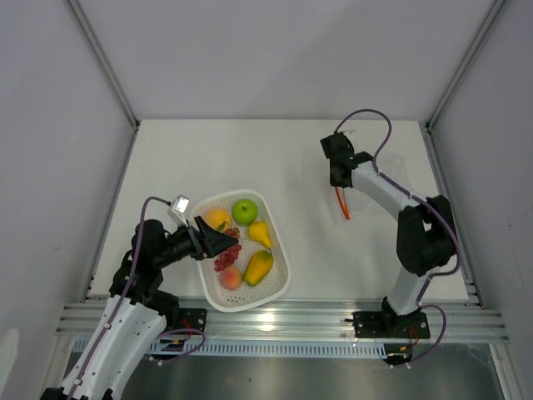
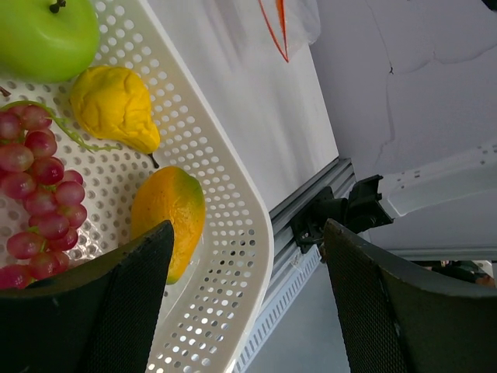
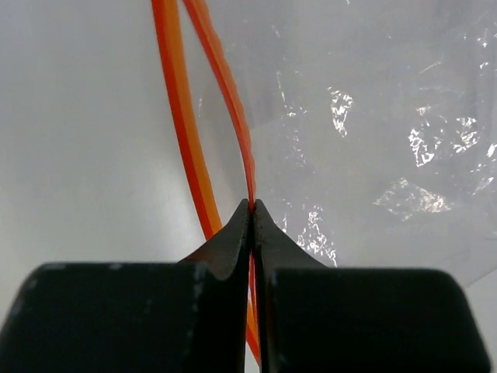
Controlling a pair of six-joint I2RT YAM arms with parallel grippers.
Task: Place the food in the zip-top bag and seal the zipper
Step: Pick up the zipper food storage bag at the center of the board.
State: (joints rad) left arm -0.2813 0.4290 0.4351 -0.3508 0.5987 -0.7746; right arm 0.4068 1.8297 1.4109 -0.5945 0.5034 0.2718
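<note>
Toward seven o'clock on the tabletop (image 1: 183, 158), the left fingers (image 1: 218, 238) are hanging spread wide over the white basket (image 1: 279, 282), which is holding all the food (image 1: 258, 267). Farther off, at two o'clock from the basket, the right fingers (image 3: 252, 225) are pinching one strip of the zipper (image 3: 231, 109), and the zip-top bag (image 3: 373, 155) is resting on the tabletop with its mouth parted.

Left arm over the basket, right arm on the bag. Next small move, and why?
Probably nudge the left gripper toward the mango and lower to grasp it: its jaws stand open and empty, with the mango beside one finger, not centred between them. The right gripper is pinched on one lip of the zipper, so the zip-top bag mouth is parted, ready.
</note>
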